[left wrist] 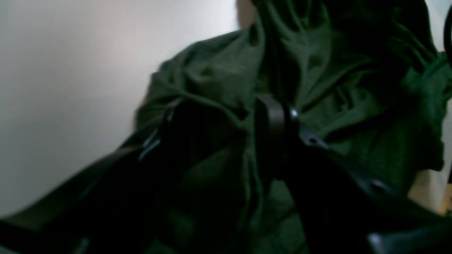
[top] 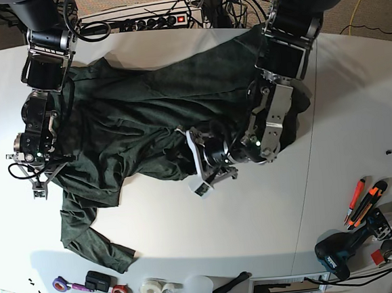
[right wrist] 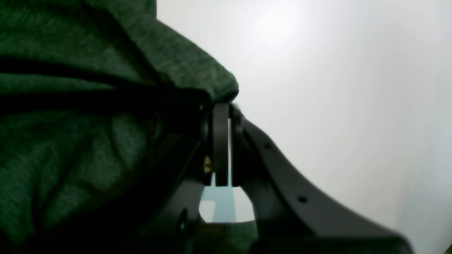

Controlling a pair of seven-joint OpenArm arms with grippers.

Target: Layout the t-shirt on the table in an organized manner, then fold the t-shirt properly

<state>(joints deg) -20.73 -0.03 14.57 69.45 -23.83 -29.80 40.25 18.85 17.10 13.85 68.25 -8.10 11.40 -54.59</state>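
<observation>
Base view shows folding seemingly unstarted, with smoothing left: the rumpled dark green t-shirt [top: 138, 100] spans the white table's [top: 189, 228] left and centre, left gripper [top: 198, 161] partly open, empty, right gripper [right wrist: 221, 106] pinching its fabric.

Base view: a power drill [top: 353, 243] lay at the near right edge, orange-handled tools [top: 368, 204] just beyond it. Rolls of tape [top: 60, 284] sat along the near left edge. Dark cables [top: 229, 1] tangled at the far side; a yellow cord [top: 363, 4] curved at far right.
</observation>
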